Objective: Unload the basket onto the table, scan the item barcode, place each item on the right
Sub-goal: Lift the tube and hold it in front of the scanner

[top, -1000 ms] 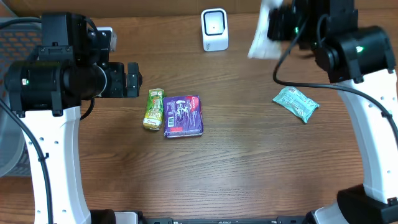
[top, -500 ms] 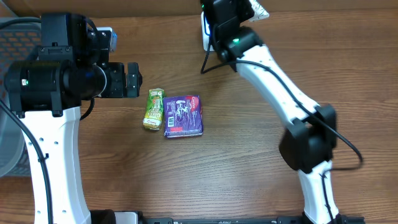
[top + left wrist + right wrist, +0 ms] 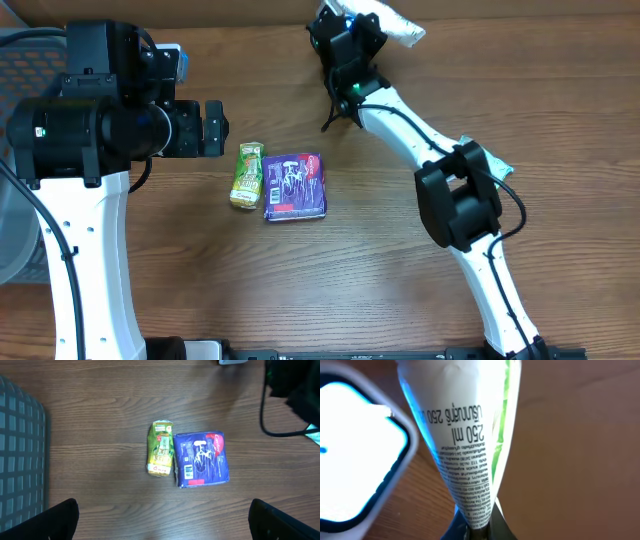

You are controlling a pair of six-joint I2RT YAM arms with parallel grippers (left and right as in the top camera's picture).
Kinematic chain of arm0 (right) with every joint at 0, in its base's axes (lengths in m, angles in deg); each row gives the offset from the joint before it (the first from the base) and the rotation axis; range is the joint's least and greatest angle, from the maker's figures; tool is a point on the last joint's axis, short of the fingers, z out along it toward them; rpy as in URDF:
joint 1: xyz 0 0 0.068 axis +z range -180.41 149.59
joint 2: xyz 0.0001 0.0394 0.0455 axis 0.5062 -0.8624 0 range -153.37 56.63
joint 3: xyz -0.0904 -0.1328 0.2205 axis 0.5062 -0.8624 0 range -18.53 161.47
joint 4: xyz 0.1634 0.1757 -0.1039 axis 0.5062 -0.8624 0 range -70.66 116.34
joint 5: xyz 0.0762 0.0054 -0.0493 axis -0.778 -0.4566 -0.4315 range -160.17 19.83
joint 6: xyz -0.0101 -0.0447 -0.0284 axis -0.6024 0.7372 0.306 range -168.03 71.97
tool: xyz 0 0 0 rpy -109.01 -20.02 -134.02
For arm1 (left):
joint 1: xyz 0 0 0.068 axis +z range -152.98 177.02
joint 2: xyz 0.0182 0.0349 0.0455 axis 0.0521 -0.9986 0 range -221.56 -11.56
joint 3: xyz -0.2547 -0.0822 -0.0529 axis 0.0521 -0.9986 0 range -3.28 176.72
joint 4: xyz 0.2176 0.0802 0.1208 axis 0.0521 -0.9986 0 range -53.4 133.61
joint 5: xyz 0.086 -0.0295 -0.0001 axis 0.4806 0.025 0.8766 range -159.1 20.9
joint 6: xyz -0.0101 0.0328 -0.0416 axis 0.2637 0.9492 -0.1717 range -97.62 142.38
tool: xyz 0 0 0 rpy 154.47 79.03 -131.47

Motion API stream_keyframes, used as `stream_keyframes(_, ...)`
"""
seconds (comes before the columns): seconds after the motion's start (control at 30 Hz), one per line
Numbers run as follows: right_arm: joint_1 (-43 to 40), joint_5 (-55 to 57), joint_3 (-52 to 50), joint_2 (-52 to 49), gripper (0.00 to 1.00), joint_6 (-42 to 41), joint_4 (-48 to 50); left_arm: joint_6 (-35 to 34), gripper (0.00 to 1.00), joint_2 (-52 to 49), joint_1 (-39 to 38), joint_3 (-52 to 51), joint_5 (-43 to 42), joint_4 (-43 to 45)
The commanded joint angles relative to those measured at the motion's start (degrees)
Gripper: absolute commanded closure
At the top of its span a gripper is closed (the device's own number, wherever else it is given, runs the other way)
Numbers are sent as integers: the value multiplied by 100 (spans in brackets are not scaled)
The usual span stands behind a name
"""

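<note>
My right gripper (image 3: 476, 527) is shut on the narrow end of a white pouch (image 3: 465, 435) with green trim and "250 ml" print. The pouch hangs next to the white scanner (image 3: 350, 455), whose face glows bright at the left of the right wrist view. From overhead, the right gripper (image 3: 348, 40) is at the table's far edge with the pouch (image 3: 392, 24) sticking out to its right, and the arm hides the scanner. My left gripper (image 3: 213, 128) hovers open and empty at the left, its fingertips (image 3: 60, 520) wide apart above bare wood.
A green-yellow packet (image 3: 247, 175) and a purple packet (image 3: 296, 186) lie side by side at mid-table. A teal packet (image 3: 499, 169) peeks out behind the right arm. A grey basket (image 3: 20, 460) stands off the left edge.
The right arm has swung left along the far edge with the white pouch, ending over the scanner's spot and covering it from above. The left arm has not moved.
</note>
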Motion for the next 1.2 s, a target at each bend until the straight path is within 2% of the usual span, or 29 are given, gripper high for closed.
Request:
stream_keyframes(0.0, -13, 17, 131, -157, 96, 612, 286, 127, 0, -20, 24, 42, 20, 9)
stream_keyframes(0.57, 20, 492, 131, -157, 96, 614, 271, 127, 0, -20, 24, 42, 20, 9)
stream_keyframes(0.87, 70, 538, 131, 391, 96, 391, 227, 127, 1, -20, 24, 42, 20, 9)
stream_keyframes(1.0, 81, 494, 131, 890, 96, -435, -490, 129, 1, -20, 24, 42, 20, 9)
stream_keyframes(1.13, 90, -234, 131, 1709, 96, -1464, -2212, 127, 0, -20, 24, 42, 20, 9)
stream_keyframes(1.17, 90, -911, 131, 2120, 96, -1980, -3021, 127, 0, -20, 24, 42, 20, 9)
